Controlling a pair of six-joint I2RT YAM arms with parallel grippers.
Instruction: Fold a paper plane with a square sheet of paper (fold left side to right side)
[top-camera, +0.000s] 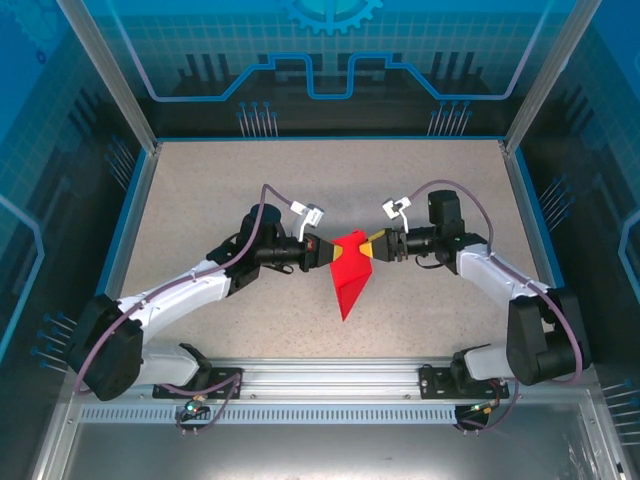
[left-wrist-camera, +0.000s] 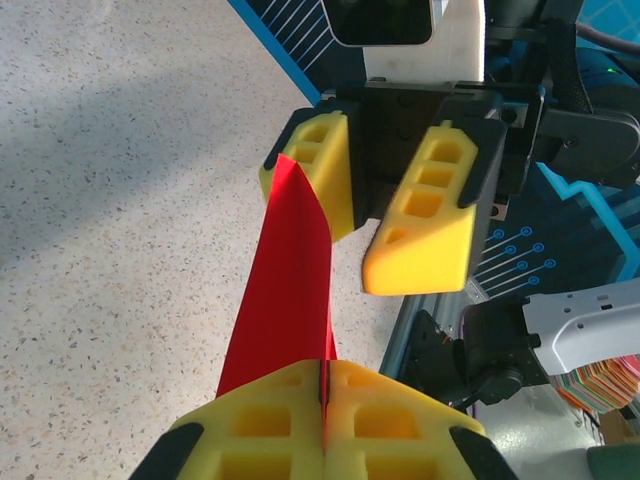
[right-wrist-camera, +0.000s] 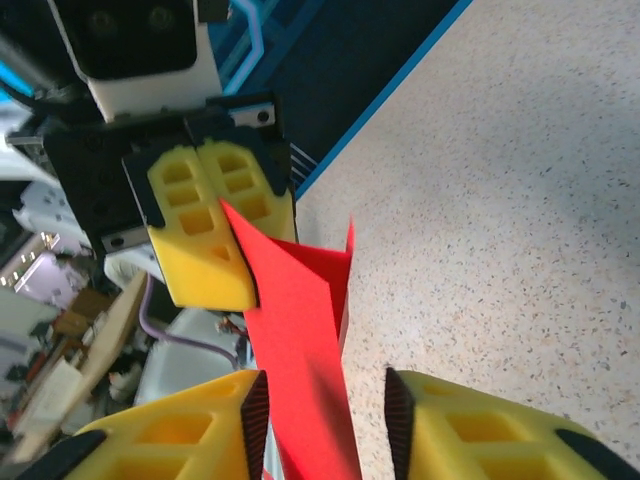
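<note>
Closer, left fingers (left-wrist-camera: 260, 425) pinch paper (left-wrist-camera: 285, 290); right fingers (right-wrist-camera: 480, 435) gape.

The right pincer (right-wrist-camera: 325, 415) stood with its yellow fingers (right-wrist-camera: 180, 440) spread apart at the near edge, and the folded red paper (right-wrist-camera: 300, 330) ran up between them. At the far left, the left pincer (right-wrist-camera: 222, 255) had its fingers pressed together on the paper's far end. The speckled surface (right-wrist-camera: 520, 200) lay to the right.

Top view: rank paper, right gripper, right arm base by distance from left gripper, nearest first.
1. paper: pinched in the left gripper.
2. right gripper: just across the paper, open.
3. right arm base: far right, at the near table edge.
</note>
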